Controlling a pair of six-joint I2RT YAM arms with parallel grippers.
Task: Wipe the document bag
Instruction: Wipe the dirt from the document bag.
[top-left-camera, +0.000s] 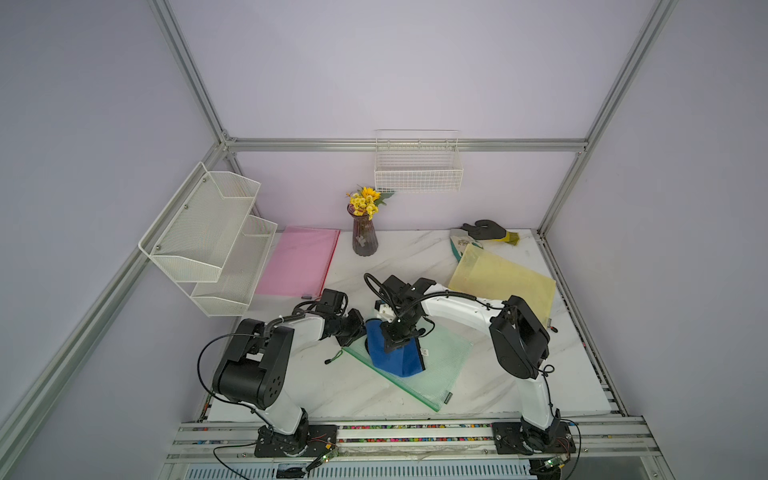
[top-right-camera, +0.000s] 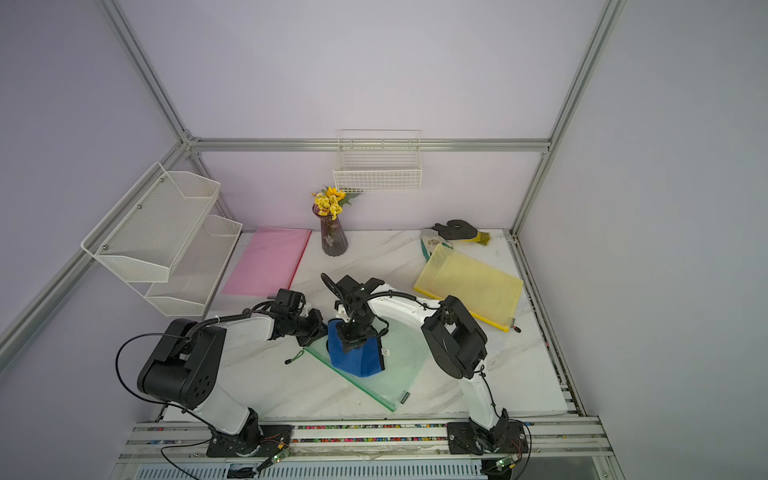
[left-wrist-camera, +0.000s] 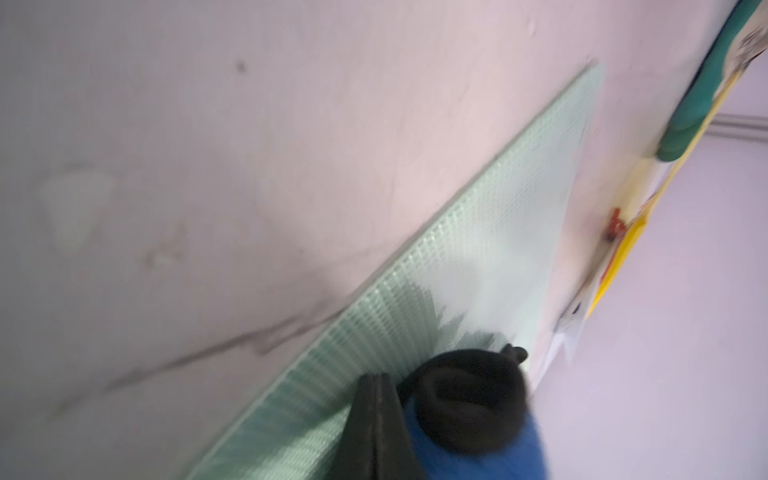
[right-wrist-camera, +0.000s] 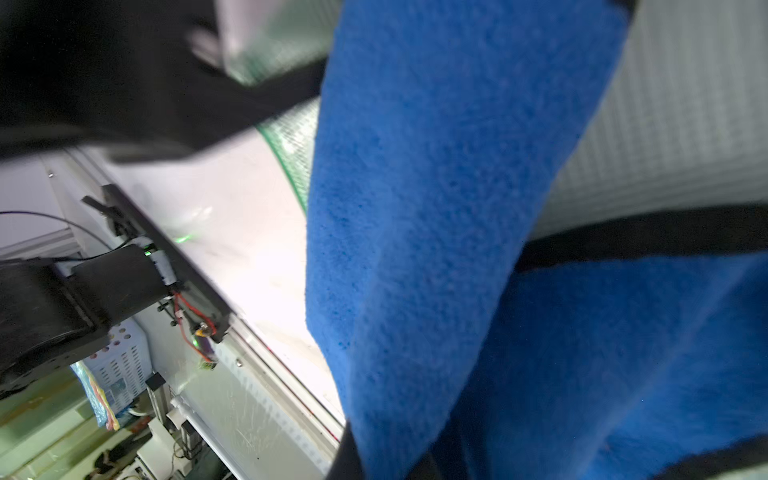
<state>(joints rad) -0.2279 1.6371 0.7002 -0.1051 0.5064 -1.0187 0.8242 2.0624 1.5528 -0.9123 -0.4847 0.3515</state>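
The document bag (top-left-camera: 444, 370) (top-right-camera: 401, 368) is a pale green mesh pouch lying flat on the marble table, and both wrist views show it (left-wrist-camera: 478, 257) (right-wrist-camera: 291, 137). A blue cloth (top-left-camera: 397, 359) (top-right-camera: 355, 359) (right-wrist-camera: 436, 208) stands draped on its left half. My right gripper (top-left-camera: 395, 337) (top-right-camera: 353, 337) points down from above and is shut on the cloth's top. My left gripper (top-left-camera: 352, 332) (top-right-camera: 312, 332) (left-wrist-camera: 380, 384) is shut on the bag's left corner beside the cloth.
A pink folder (top-left-camera: 297, 262) lies at the back left and a yellow one (top-left-camera: 503, 286) at the back right. A vase of yellow flowers (top-left-camera: 365, 237) and a black glove (top-left-camera: 484, 230) sit along the back. A white mesh shelf (top-left-camera: 216, 237) hangs on the left wall and a wire basket (top-left-camera: 417, 166) on the back wall.
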